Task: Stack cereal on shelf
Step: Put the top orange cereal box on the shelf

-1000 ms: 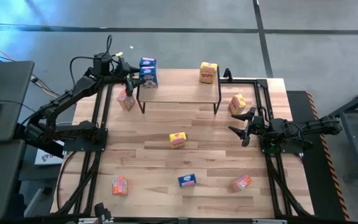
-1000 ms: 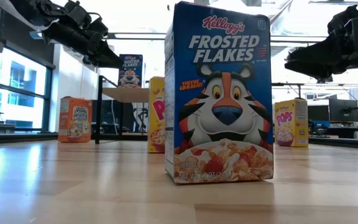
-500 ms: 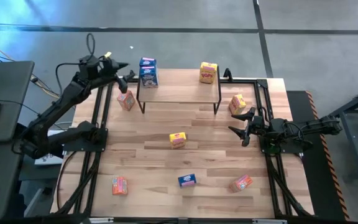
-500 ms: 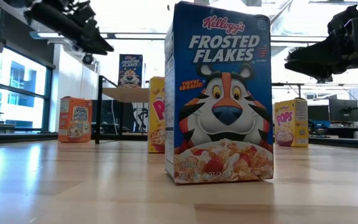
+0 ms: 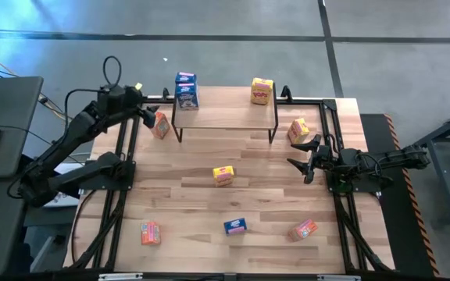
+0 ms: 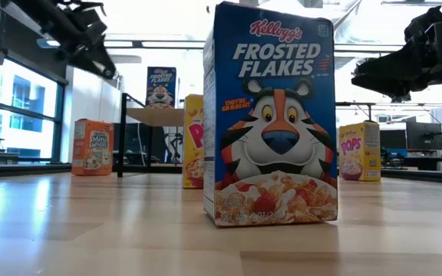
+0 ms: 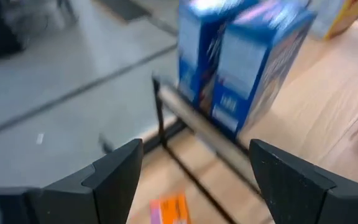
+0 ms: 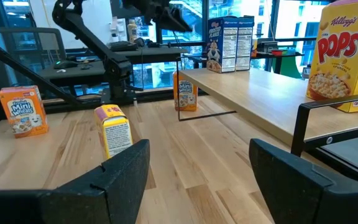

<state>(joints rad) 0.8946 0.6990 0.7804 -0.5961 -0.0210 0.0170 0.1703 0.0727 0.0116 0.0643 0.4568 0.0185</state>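
We see the shelf at the far middle of the slatted tabletop, its light wood top on thin black legs. Two blue boxes stand side by side at its left end, touching each other, and a yellow box stands near its right end. The rest of the cereal lies off the shelf. An orange box stands on the tabletop just beside the shelf's left legs. A second yellow box sits right of the shelf, and a third yellow box rests near the tabletop's middle. Along the near edge we find another orange box at the left, a blue box in the middle and a tilted orange box at the right.

The left gripper hangs above the tabletop's far left edge, just left of the orange box by the shelf legs; in its wrist view its jaws are spread with nothing between them, the two blue boxes ahead and the orange box below. The right gripper waits over the right side of the tabletop, near the second yellow box, its jaws likewise parted and empty
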